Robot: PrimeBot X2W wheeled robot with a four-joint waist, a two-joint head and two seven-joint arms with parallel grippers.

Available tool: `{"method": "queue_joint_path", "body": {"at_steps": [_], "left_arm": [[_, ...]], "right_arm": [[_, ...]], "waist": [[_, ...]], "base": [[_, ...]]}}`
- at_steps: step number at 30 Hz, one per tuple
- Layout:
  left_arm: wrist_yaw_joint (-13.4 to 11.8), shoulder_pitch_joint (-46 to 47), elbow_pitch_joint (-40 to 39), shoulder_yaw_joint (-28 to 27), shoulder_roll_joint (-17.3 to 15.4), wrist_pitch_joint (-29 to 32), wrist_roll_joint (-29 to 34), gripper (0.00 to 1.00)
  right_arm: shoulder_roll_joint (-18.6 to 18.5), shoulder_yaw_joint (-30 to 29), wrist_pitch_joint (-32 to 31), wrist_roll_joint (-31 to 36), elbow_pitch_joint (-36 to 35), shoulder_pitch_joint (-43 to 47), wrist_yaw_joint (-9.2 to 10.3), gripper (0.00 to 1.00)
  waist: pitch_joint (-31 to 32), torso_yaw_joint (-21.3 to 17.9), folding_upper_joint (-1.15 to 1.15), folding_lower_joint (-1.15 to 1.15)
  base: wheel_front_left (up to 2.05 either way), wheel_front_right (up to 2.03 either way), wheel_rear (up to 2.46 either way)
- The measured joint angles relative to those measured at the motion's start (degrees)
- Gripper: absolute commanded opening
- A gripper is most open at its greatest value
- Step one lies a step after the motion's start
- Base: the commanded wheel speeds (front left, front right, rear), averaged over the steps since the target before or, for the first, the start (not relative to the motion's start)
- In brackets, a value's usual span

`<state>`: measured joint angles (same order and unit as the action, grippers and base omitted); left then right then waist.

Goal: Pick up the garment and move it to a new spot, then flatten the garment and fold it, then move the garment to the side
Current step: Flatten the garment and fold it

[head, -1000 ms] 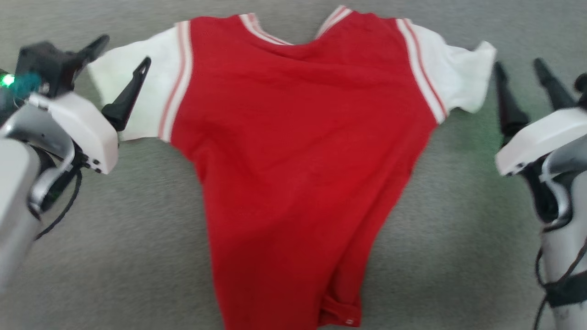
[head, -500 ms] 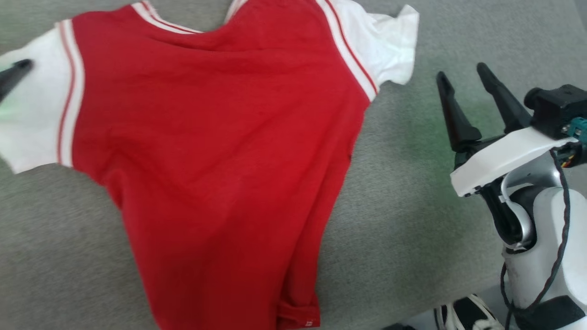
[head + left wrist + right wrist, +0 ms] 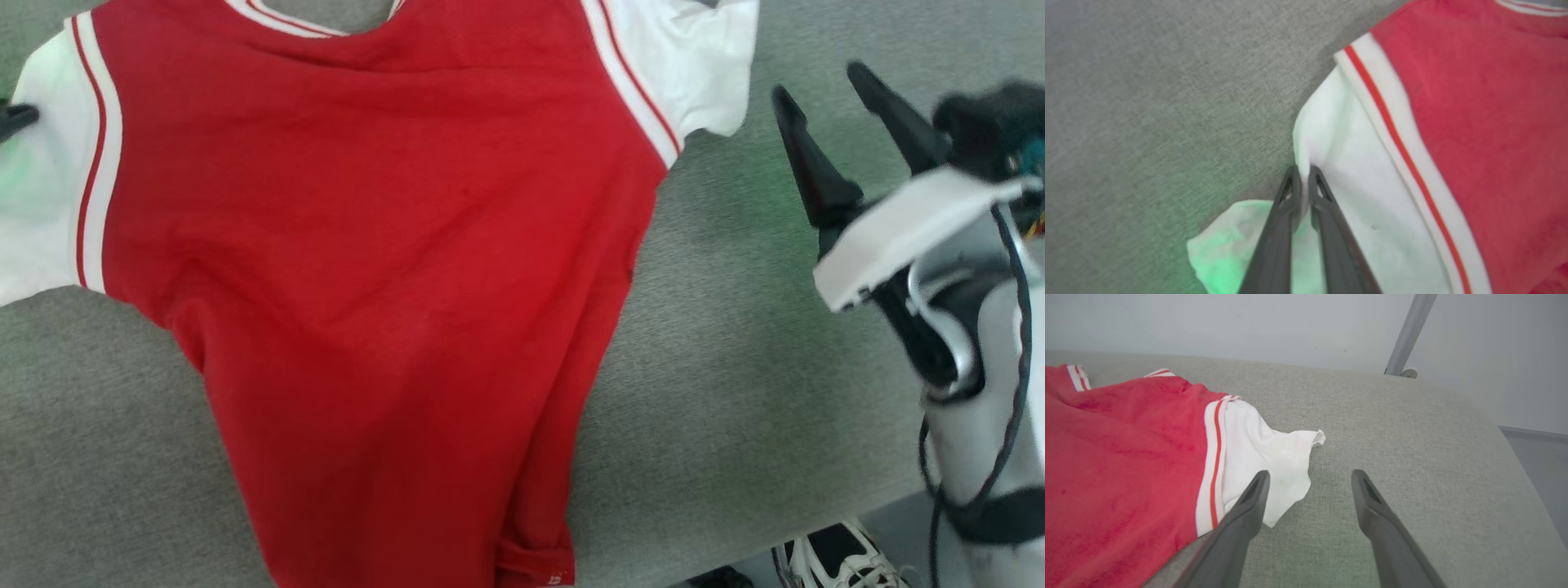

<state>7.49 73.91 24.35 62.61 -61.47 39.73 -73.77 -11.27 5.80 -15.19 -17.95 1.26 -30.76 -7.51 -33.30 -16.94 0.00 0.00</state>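
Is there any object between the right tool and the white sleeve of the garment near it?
Nothing visible stands in the way. The right tool is open, and only bare grey surface lies between it and the white sleeve of the garment.

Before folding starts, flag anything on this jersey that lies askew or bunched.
The garment is not flat: its lower body bunches narrow, with the hem corner rolled over. The left gripper pinches the edge of one white sleeve; the right gripper is open, holding nothing.
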Motion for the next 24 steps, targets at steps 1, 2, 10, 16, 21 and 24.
{"method": "queue_joint_path", "body": {"at_steps": [1,2,10,16,21,24], "left_arm": [[0.0,0.55,-0.45,0.55,0.22,-0.58,0.18,0.0],[0.0,1.1,-0.77,1.07,0.52,-1.12,0.23,0.0],[0.02,6.26,-2.19,5.24,2.81,-4.25,0.8,0.0],[0.08,8.94,-2.92,7.56,4.24,-6.46,0.8,0.0],[0.11,10.32,-3.38,8.51,4.53,-7.45,0.57,0.0],[0.1,10.56,-3.42,8.81,4.53,-7.77,0.22,0.0]], "right_arm": [[-1.05,1.14,-1.54,0.0,0.31,-1.7,0.0,1.0],[-2.07,2.24,-3.12,-0.23,0.81,-3.33,0.0,1.0],[-8.6,10.94,-17.5,-7.47,8.83,-20.45,0.0,1.0],[-12.92,18.8,-24.26,-9.98,16.69,-28.76,0.0,1.0],[-14.19,23.26,-25.17,-13.14,20.19,-32.12,0.02,1.0],[-14.57,25.26,-25.15,-14.32,21.74,-33.32,0.02,0.39]], "waist": [[-0.31,0.31,0.0,0.0],[-0.58,0.64,0.0,0.0],[-3.29,3.75,0.0,0.0],[-4.99,6.1,0.0,0.0],[-6.12,6.96,0.0,0.0],[-6.31,7.03,0.0,0.0]], "base": [[0.0,0.0,0.0],[0.0,0.0,0.0],[0.0,0.0,0.0],[0.0,0.0,0.0],[0.0,0.0,0.0],[0.0,0.0,0.0]]}}
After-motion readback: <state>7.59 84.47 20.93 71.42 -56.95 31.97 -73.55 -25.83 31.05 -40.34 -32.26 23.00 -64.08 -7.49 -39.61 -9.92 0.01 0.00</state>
